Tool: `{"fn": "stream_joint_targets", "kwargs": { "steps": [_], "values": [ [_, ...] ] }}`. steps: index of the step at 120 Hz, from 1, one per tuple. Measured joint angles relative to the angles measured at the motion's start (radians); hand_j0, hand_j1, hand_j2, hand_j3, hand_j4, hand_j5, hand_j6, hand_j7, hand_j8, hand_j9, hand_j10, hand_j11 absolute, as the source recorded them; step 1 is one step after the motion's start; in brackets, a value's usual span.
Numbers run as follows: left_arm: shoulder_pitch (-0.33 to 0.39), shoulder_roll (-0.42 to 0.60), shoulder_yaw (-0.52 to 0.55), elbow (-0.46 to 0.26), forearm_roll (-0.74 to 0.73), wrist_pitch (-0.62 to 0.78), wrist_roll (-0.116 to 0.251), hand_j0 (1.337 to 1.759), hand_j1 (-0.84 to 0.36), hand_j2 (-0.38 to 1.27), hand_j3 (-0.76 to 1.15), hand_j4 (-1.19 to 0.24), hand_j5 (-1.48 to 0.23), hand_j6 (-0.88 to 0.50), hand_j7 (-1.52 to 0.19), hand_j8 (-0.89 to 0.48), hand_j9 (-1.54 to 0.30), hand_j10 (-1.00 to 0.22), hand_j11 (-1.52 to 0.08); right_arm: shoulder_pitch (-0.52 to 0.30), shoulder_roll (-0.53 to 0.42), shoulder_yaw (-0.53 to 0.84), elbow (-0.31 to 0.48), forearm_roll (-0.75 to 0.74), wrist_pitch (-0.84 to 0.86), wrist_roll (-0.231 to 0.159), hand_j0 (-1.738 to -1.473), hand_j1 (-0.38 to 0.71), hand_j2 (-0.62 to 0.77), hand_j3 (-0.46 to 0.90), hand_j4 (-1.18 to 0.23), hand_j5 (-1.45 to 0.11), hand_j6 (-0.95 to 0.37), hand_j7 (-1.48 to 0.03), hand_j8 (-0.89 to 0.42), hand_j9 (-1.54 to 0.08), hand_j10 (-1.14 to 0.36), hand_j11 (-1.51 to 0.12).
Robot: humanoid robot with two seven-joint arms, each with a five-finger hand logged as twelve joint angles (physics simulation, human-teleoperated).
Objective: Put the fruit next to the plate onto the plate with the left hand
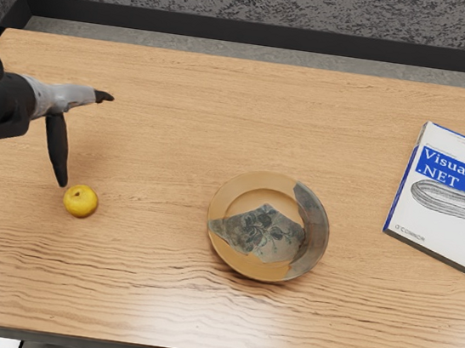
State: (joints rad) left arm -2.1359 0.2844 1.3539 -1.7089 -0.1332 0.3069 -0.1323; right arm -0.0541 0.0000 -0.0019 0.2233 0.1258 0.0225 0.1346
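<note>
Here yellow fruit point(81, 200) just below fingertip of left hand point(56, 112); fingers spread, holding nothing.

The left hand point(53, 103) shows only 2 fingers clearly, and its arm is cut off at the left edge. The book point(450, 198) runs past the right edge, clipping its title; its small print is too tiny to read

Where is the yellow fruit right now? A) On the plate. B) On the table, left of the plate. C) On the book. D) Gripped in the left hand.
B: the yellow fruit lies on the table left of the plate, and the left hand beside it is open, grasping nothing.
</note>
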Motion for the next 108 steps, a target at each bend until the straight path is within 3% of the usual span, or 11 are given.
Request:
{"fn": "stream_joint_targets", "kwargs": {
  "steps": [26,71,108],
  "values": [
    [0.045,-0.001,-0.005,-0.037,-0.002,0.024,0.000,1.658,0.34,0.00,0.00,-0.01,-0.01,-0.01,-0.01,-0.01,-0.01,-0.01,-0.01,0.000,0.000,0.000,0.000,0.000,0.000,0.000,-1.658,-0.34,0.00,0.00,-0.01,-0.01,-0.01,-0.01,-0.01,-0.01,-0.01,-0.01],
    [0.133,-0.085,-0.035,-0.037,-0.054,0.201,0.000,1.658,0.34,0.00,0.00,-0.01,-0.01,-0.01,-0.01,-0.01,-0.01,-0.01,-0.01,0.000,0.000,0.000,0.000,0.000,0.000,0.000,-1.658,-0.34,0.00,0.00,-0.01,-0.01,-0.01,-0.01,-0.01,-0.01,-0.01,-0.01],
    [0.194,-0.094,-0.043,-0.033,-0.094,0.232,0.000,1.658,0.34,0.00,0.00,-0.01,-0.01,-0.01,-0.01,-0.01,-0.01,-0.01,-0.01,0.000,0.000,0.000,0.000,0.000,0.000,0.000,-1.658,-0.34,0.00,0.00,-0.01,-0.01,-0.01,-0.01,-0.01,-0.01,-0.01,-0.01]
  ]
}}
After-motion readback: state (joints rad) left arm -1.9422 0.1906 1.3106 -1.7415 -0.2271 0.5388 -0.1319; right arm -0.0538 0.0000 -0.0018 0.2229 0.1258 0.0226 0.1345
